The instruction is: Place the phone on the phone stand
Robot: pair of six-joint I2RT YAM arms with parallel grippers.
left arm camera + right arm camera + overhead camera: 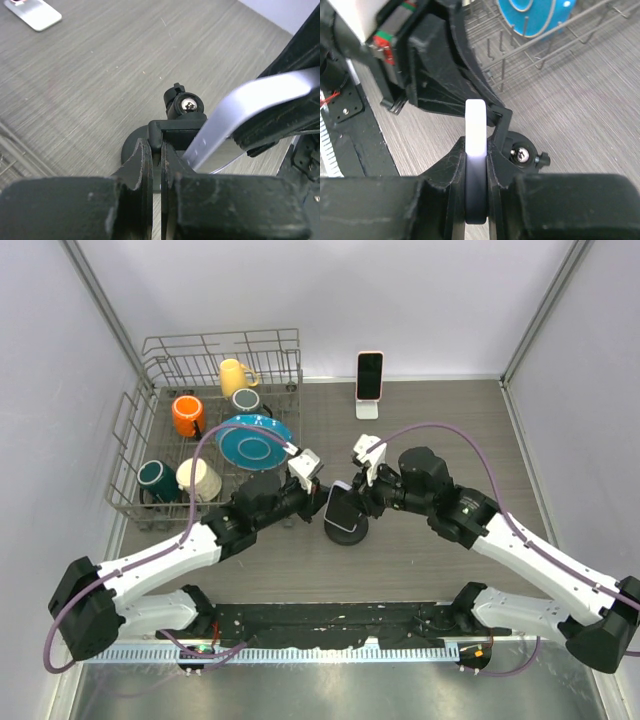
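The phone (340, 502) is dark with a pale edge and is tilted over the black phone stand (348, 531) at the table's middle. My right gripper (362, 488) is shut on the phone from the right. In the right wrist view the fingers (476, 150) clamp its white edge (475, 122), with the stand's hinge screw (522, 155) just beyond. My left gripper (312, 490) comes from the left. In the left wrist view it (156, 150) is shut on the stand's black bracket (172, 127), with the phone's silvery edge (240, 107) slanting past on the right.
A wire dish rack (160, 370) at the back left holds a blue plate (252, 441), orange (187, 415), yellow (234, 376), cream (199, 480) and dark mugs. A second phone (369, 374) stands on a white stand (367, 408) at the back centre.
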